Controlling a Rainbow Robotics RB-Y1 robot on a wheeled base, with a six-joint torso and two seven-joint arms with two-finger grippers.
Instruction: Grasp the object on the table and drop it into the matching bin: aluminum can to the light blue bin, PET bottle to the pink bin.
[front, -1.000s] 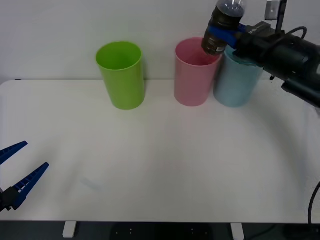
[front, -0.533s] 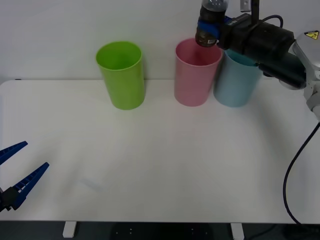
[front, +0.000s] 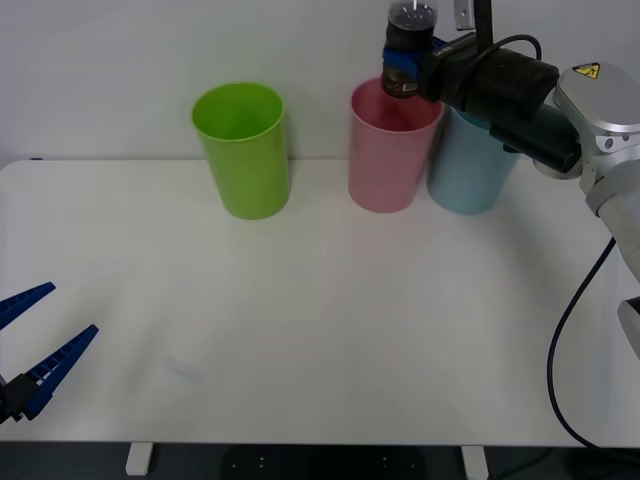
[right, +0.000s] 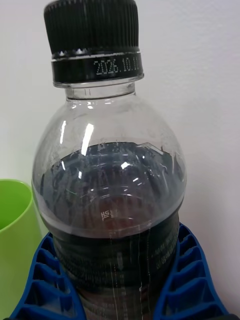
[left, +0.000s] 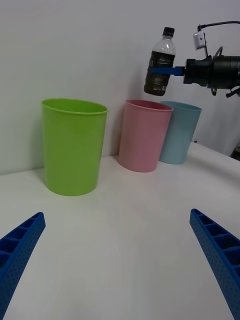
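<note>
Your right gripper (front: 408, 62) has its blue fingers (right: 187, 280) clamped around the dark lower body of the bottle (front: 408, 45), which stands upright between them. Directly below them is the pink bin's (front: 388, 150) open mouth, with the light blue bin (front: 472, 165) just beside it. Your left gripper (front: 40, 345) hangs spread wide over the table's (front: 330, 330) left edge.

My right claw (front: 408, 62) covers the PET bottle's (front: 408, 45) midsection; light blue bin (front: 470, 165) partly behind the arm; bottle base cropped at wrist.

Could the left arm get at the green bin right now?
Probably yes: the left gripper is open at the table's left edge, with bare tabletop between it and the green bin.
</note>
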